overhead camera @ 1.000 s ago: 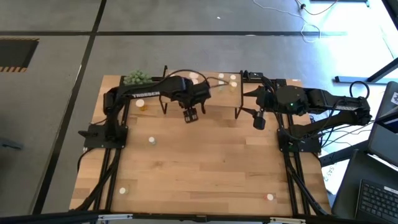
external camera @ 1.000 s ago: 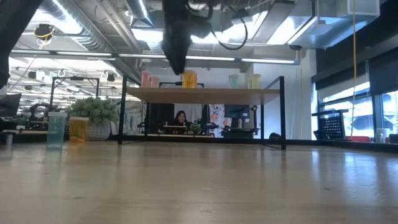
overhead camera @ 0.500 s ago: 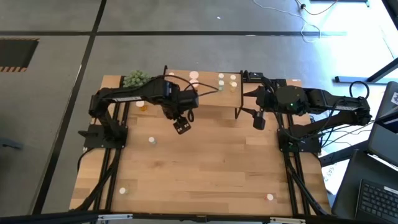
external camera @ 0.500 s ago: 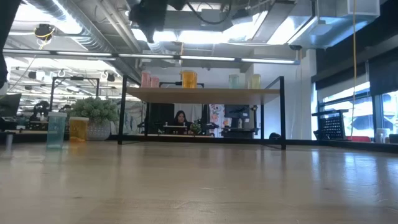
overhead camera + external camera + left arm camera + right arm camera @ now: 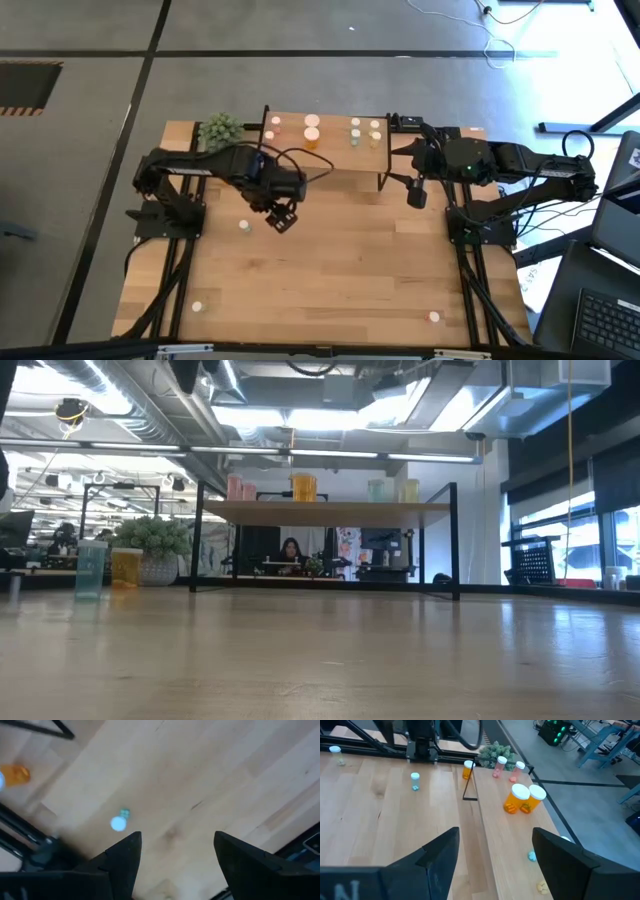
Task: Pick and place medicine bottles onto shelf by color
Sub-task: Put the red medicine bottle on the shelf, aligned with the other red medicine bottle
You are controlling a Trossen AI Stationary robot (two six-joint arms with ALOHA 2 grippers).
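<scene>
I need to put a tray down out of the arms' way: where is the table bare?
The wide middle and near stretch of the table is bare, bordered by a bottle beside the left pincer and single bottles near the front corners. The back edge is crowded: shelf, plant, right pincer.

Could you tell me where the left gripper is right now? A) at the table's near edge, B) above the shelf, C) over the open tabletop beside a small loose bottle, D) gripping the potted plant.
C: the left gripper hangs open over bare tabletop, near the small bottle.
</scene>
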